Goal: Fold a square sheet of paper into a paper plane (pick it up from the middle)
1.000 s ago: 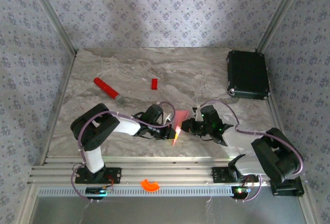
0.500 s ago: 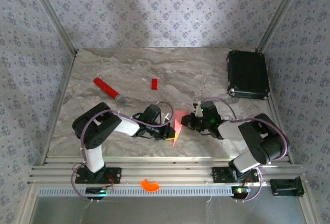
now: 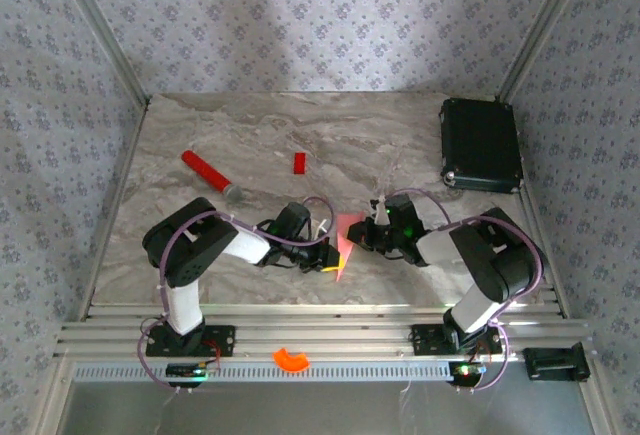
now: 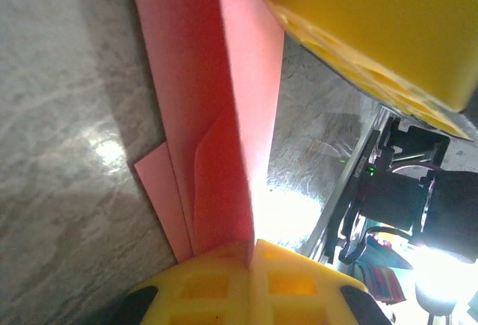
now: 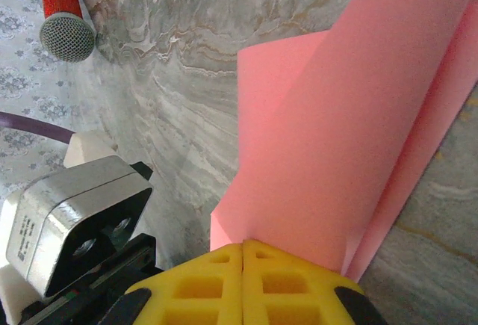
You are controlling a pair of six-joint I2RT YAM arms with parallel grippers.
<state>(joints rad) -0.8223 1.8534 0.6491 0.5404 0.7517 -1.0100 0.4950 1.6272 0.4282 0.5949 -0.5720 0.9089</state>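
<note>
1. Nearest of all, a small orange piece [image 3: 291, 359] lies on the metal rail [image 3: 120, 338] in front of the tabletop [image 3: 400, 135]. It looks like it has no job in the folding.
2. Just past the rail, the two arms bend in toward each other. They meet near the middle of the tabletop, on its near side.
3. Between them is the pink paper [image 3: 347, 236]. It is not a flat square now. It is folded into a narrower shape with creases and layers. It stands up on its edge, and one pointed end dips toward the near side.
4. The left jaws are clenched on the pink paper. Their yellow pads [image 4: 209, 288] press together with the pink edge going in between them.
5. The right jaws are clenched on the pink paper too, from the other side. Their yellow pads [image 5: 194, 288] meet and the paper comes out from between them.
6. I think both arms hold on so the thin paper cannot flop or slip while a crease is made. The plane looks only partly done, as there is no neat dart yet.
7. Farther back on the left lies a red stick with a grey tip [image 3: 210, 174]. A small red block [image 3: 298, 162] sits near the middle. Both are well apart from the paper, out of the way.
8. Farthest, on the right, sits a black case [image 3: 481, 145], well away from the folding.
</note>
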